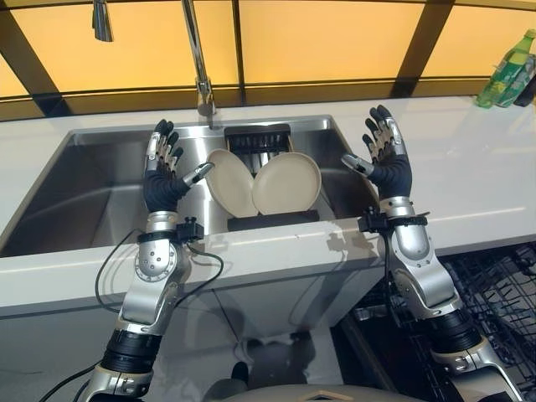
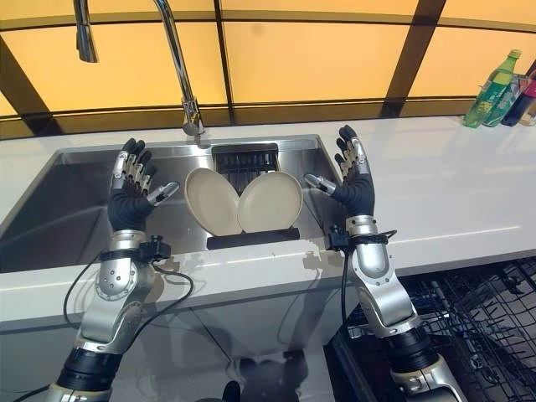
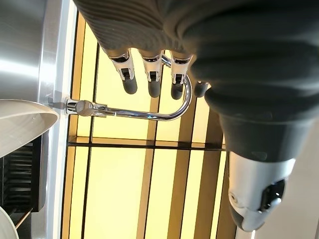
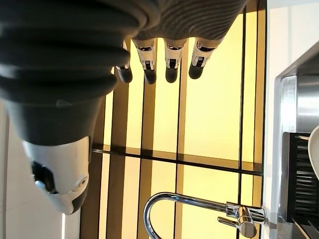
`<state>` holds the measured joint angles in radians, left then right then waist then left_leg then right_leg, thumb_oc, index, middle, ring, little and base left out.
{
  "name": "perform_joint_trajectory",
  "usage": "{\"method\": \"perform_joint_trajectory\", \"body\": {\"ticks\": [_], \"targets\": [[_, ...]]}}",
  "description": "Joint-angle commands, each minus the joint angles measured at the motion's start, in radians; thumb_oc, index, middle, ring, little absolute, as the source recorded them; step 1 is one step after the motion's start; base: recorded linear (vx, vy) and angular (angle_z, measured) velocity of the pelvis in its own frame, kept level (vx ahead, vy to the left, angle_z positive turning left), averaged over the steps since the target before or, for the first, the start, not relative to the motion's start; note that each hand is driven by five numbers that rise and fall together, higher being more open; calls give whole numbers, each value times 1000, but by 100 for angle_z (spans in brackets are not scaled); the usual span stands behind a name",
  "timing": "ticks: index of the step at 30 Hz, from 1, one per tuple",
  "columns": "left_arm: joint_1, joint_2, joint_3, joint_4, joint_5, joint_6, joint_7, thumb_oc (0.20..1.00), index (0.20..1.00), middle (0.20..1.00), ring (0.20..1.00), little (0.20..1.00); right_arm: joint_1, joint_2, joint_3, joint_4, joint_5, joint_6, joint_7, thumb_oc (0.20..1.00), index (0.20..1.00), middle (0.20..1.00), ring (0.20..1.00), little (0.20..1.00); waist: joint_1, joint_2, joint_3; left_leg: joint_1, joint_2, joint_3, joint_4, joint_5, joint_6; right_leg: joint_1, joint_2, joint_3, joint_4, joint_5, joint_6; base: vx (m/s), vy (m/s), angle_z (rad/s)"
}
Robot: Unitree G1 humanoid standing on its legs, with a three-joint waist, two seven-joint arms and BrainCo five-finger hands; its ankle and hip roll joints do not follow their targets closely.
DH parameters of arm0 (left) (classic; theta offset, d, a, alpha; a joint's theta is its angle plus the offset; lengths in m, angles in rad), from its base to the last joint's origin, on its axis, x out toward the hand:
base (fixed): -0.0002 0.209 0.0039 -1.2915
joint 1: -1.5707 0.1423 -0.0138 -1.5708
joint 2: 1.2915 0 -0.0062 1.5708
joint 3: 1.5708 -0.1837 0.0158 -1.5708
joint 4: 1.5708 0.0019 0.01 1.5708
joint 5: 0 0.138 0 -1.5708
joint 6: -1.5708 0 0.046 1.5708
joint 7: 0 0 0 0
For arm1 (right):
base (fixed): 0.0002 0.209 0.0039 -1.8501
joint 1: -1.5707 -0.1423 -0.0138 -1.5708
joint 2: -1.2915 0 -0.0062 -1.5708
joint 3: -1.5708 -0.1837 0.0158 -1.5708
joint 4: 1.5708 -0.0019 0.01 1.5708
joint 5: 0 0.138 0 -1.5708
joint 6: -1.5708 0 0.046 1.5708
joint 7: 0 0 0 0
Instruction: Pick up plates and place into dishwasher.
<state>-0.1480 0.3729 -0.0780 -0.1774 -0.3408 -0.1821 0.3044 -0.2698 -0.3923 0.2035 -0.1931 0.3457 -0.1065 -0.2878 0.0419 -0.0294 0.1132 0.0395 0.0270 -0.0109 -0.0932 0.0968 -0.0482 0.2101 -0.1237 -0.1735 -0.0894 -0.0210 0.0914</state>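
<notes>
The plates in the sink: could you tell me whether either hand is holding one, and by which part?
Nothing is held. The left hand and right hand are raised open on either side of the two plates, which stand in the rack in the sink.

1. No words, numbers or signs can be read anywhere.
2. The green bottle (image 1: 508, 70), at about two o'clock on the counter (image 1: 469, 167), carries a label, but its print is too small to tell.

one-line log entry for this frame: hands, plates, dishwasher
left hand: open, raised left of plates | right hand: open, raised right of plates | plates: two, upright in rack in sink, untouched | dishwasher rack: open, lower right
</notes>
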Motion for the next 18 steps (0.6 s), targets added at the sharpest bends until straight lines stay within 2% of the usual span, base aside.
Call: {"method": "perform_joint_trajectory", "body": {"ticks": [1, 3, 18], "targets": [[-9, 32, 8, -31, -22, -35, -14, 1000, 1000, 1000, 1000, 1000, -1, -3, -35, -67, 19, -70, 4, 1000, 1000, 1000, 1000, 1000, 17, 19, -63, 60, 87, 30, 16, -85, -58, -77, -45, -7, 29, 39, 45, 0, 0, 0], [-3, 30, 12, -37, -25, -53, -28, 1000, 1000, 1000, 1000, 1000, -4, -2, -39, -67, 22, -66, 5, 1000, 1000, 1000, 1000, 1000, 18, 19, -61, 60, 87, 31, 16, -85, -58, -78, -45, -6, 29, 40, 44, 0, 0, 0], [-27, 47, 22, -24, 32, -67, -33, 1000, 1000, 1000, 1000, 1000, -5, 3, -25, -60, 21, -67, 5, 1000, 1000, 1000, 1000, 1000, 10, 22, -66, 62, 88, 38, 15, -85, -59, -78, -47, -1, 29, 39, 46, 0, 0, 0]]}}
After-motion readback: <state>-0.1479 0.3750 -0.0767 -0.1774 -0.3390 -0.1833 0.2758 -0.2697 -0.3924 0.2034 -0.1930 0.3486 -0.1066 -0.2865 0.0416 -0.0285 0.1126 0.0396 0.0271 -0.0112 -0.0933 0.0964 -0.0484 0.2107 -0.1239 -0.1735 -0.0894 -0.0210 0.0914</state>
